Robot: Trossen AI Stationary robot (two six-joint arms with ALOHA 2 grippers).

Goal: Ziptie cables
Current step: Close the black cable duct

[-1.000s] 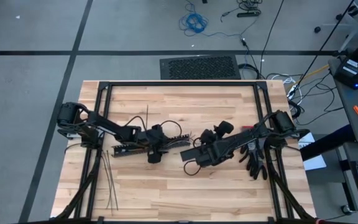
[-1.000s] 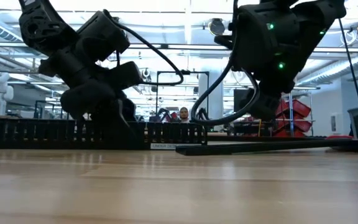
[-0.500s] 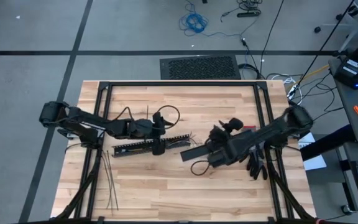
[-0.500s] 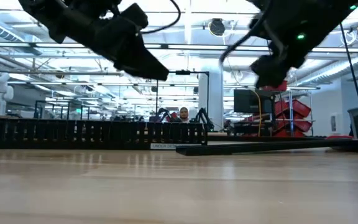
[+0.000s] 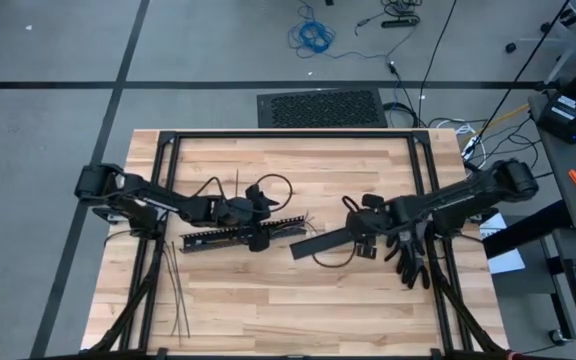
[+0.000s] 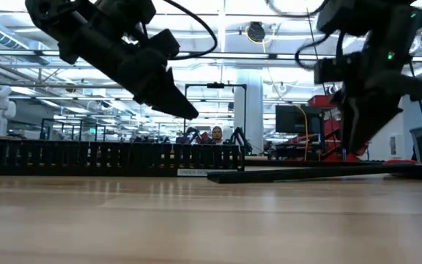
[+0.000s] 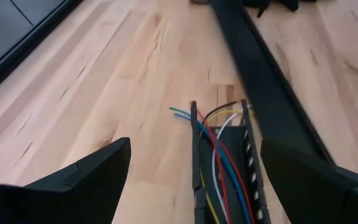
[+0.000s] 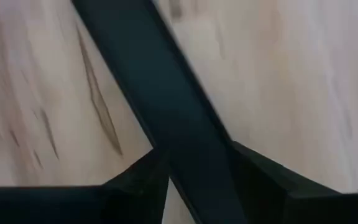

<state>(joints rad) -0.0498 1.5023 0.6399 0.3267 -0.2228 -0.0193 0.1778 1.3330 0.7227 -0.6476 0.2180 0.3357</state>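
High view: the pale wooden plank table carries everything. A long black slotted plastic duct lies just under the left claw, whose fingers are spread wide; thin multicoloured cables sit inside the duct between them. The right claw straddles a flat black bar, part open above it. Thin dark straight zipties lie well apart from the left claw.

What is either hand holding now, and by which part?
Left hand: open, nothing held, above the cables. Right hand: straddles a flat black strip; not gripping it.
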